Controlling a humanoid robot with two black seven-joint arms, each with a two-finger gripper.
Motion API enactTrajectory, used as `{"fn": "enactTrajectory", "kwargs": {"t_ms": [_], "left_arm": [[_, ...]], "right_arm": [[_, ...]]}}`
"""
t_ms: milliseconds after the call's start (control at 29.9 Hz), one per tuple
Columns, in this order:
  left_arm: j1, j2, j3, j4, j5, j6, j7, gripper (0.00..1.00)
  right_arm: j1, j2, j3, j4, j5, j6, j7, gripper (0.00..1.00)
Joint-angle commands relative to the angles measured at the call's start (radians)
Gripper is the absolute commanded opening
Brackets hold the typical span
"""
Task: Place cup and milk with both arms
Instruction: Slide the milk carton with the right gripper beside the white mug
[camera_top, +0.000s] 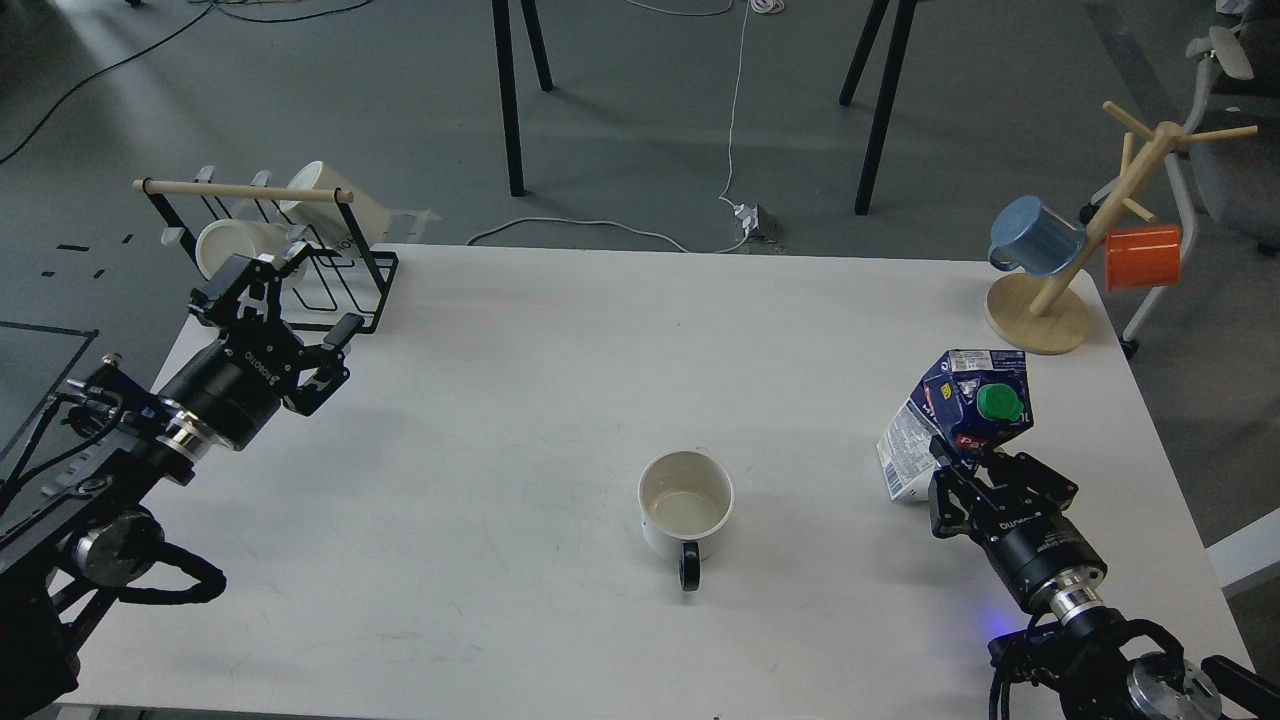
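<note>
One milk (955, 415), label lettering perhaps "Pa".

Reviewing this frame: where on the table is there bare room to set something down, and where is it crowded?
Bare: the wide stretch of table between the wire rack and the mug tree, and the front left, between the left gripper and the cup. Crowded: the rack corner and the right side around the milk and right gripper.

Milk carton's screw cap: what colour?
Green, on the milk carton, seen in the head view.
</note>
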Motion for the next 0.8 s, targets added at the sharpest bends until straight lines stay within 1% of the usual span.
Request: {"fn": "enactTrajectory", "kwargs": {"t_ms": [0,334,435,602,769], "left_arm": [[0.003,-0.001,0.002,0.0,0.0,0.0,0.0,0.99],[0.005,-0.003,0.002,0.001,0.0,0.0,0.0,0.99],[0.005,-0.003,0.002,0.001,0.0,0.0,0.0,0.99],[0.005,-0.003,0.003,0.001,0.0,0.0,0.0,0.99],[0.005,-0.003,0.003,0.001,0.0,0.0,0.0,0.99]], "right_arm": [[-0.02,0.001,-0.001,0.053,-0.04,0.0,0.0,0.35],[-0.073,0.015,-0.005,0.058,-0.137,0.0,-0.009,0.35],[-0.069,0.042,-0.033,0.059,-0.149,0.0,-0.011,0.35],[-0.063,0.085,-0.054,0.059,-0.162,0.0,-0.051,0.35],[-0.063,0.099,-0.065,0.058,-0.192,0.0,-0.052,0.35]]}}
